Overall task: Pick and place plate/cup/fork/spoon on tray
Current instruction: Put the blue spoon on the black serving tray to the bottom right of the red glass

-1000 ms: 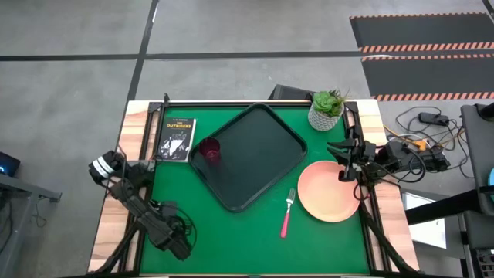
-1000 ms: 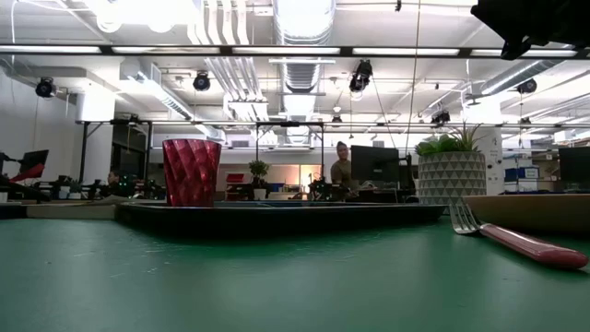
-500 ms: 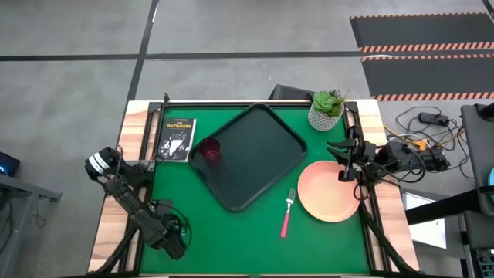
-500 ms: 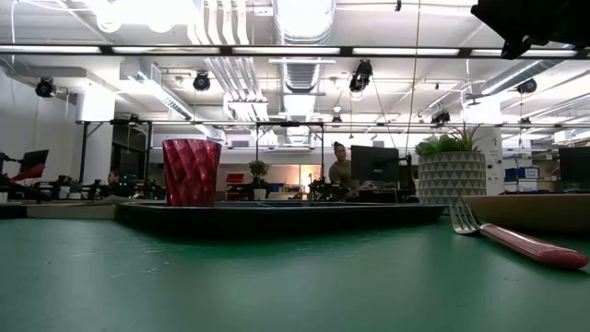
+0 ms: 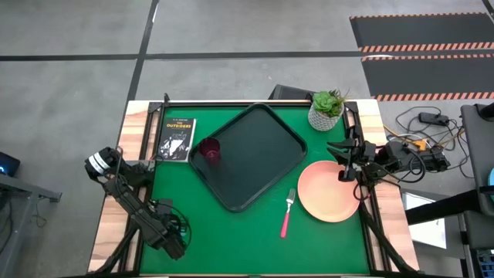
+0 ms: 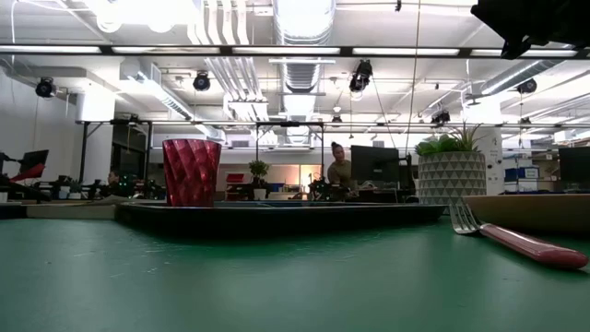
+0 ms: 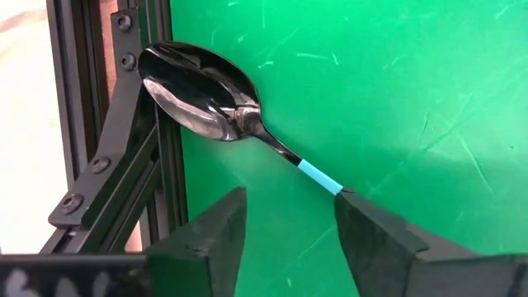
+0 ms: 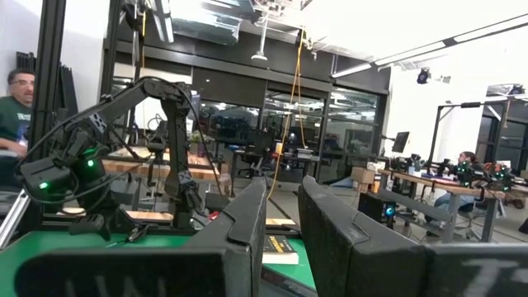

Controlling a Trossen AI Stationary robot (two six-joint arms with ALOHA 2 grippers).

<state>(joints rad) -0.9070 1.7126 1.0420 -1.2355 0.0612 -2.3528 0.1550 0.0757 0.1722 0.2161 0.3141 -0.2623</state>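
Observation:
The spoon lies partly on the green mat at the table's near left. Its bowl is partly over the black frame rail, and its blue handle runs under one finger of my left gripper. That gripper is open and points down over the handle. In the high view the left arm hides the spoon. The maroon cup stands upright on the left corner of the black tray. The pink plate and the pink-handled fork lie on the mat to the tray's right. My right gripper hovers above the plate's far right edge, slightly open and holding nothing. My left gripper comes at the spoon from above, pointing steeply down. One finger covers the blue handle where it passes out of sight, and the other stands clear of it. I cannot tell whether that finger touches the handle. The spoon rests on the mat and the rail.
A black book lies at the far left beside the tray. A white pot with a green plant stands at the far right. A black metal frame runs along the table's left edge, under the tip of the spoon's bowl. People sit in the room behind.

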